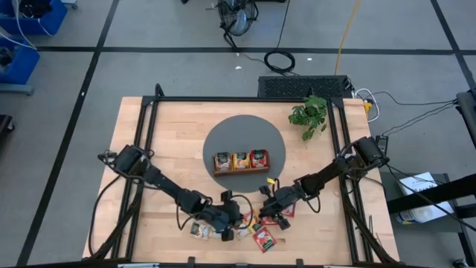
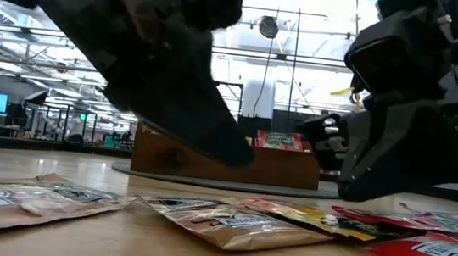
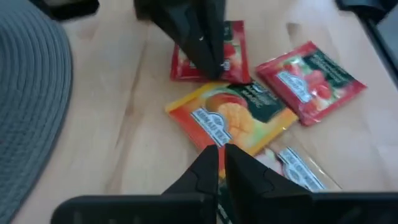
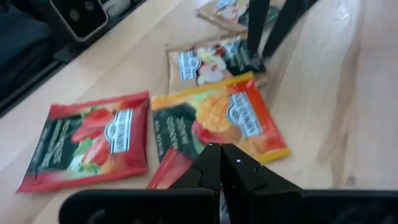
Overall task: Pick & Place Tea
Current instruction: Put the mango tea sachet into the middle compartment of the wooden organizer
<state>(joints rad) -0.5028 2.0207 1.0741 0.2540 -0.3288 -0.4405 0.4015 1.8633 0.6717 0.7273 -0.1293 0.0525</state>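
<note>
While both arms reach low over the near half of the worktop (image 1: 171, 134), the wooden tray (image 1: 240, 170) on its grey mat (image 1: 223, 141) lies well beyond the two sets of jaws, with sachets already standing in its three compartments. Loose tea sachets (image 1: 264, 238) lie flat and partly overlapping on the wood, directly under and between the jaws. Each sachet looks light, thin and pliable, with a slick foil face; a pinch at a free edge or corner probably holds better than a press on the flat middle. The left gripper (image 3: 221, 155) hangs over the orange sachet (image 3: 233, 121), jaws nearly closed and empty. The right gripper (image 4: 222, 155) points at the same orange sachet, jaws fully closed and empty.
</note>
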